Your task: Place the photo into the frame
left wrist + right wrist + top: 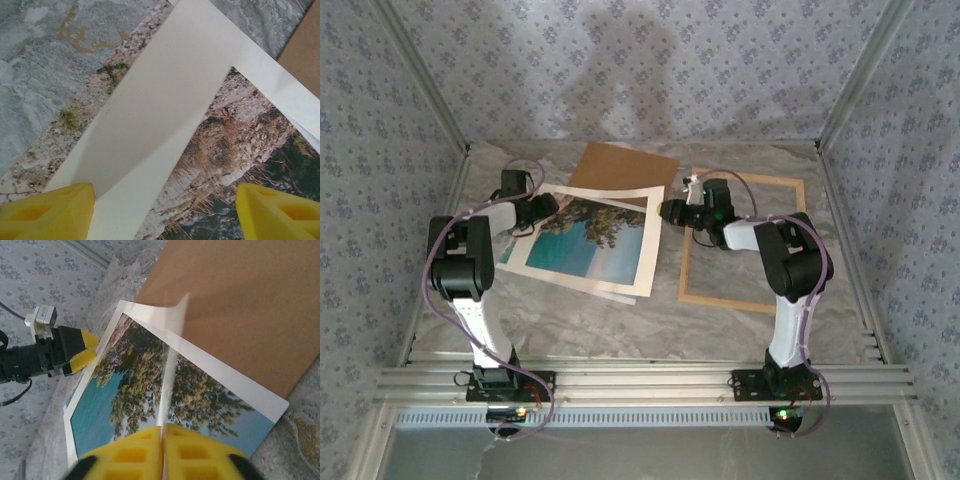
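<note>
Where the right gripper (pixel 163 427) reaches the sheets, its jaws are pinched together on a raised edge of the white mat (pixel 165 90). Left gripper (pixel 162 195) gapes wide over the mat corner, holding nothing. Photo (pixel 125 390) lies flat beneath both; frame (pixel 725 303) lies to the right.

Robot lab test cell, not a home. Blue-grey floral wallpaper panels (pixel 650 70) close three sides, set between bare aluminium profile posts (pixel 420 75). Crinkled grey stone-print desk cover (pixel 580 325). Black-and-white left robot arm (pixel 460 265) and matching right robot arm (pixel 795 265) sit bolted on silver extrusion rails (pixel 640 382) at the near edge. Purple cables (pixel 432 300) loop off them, and small indicator lights (pixel 782 413) are lit at the bases.
</note>
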Robot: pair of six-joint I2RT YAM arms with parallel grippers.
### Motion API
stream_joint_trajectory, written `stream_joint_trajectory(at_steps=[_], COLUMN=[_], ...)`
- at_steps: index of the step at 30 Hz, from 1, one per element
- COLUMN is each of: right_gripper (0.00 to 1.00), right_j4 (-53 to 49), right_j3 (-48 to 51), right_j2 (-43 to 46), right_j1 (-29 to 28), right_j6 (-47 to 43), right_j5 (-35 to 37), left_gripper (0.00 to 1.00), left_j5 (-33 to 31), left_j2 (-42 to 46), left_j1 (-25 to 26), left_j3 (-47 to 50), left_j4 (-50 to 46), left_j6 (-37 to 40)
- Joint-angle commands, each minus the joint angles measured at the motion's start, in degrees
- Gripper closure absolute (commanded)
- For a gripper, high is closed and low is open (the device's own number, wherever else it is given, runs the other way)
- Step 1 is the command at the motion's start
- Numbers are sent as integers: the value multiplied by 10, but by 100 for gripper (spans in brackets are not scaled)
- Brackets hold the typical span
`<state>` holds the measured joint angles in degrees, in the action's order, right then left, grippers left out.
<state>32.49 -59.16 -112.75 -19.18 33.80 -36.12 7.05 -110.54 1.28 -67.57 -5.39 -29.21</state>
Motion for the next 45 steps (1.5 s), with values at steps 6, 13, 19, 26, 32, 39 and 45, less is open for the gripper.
stream_joint_trajectory(at_steps=[6,13,19,26,32,39,45], right_gripper=[100,100,100,100,100,100,100], right_j4=[-151,-457,-618,-732,-773,-780,-777], right_j3=[-73,-236,-338,-378,-402,-421,-429], right_j2=[67,99,109,139,141,140,138], right_j1=[16,28,28,24,10,1,-1], right_j6=[-124,-372,-496,-593,-626,-635,-641], right_j5=[-41,-187,-226,-196,-158,-132,-108], left_gripper=[25,25,24,22,23,42,71], left_j5=[39,166,326,408,446,486,502], left_j2=[137,220,192,170,94,1,-78], left_j1=[16,80,114,140,165,184,191], left_j3=[72,80,-55,-188,-327,-469,-595], left_j4=[133,255,68,-189,-387,-536,-662], left_j6=[-18,177,443,616,669,694,716])
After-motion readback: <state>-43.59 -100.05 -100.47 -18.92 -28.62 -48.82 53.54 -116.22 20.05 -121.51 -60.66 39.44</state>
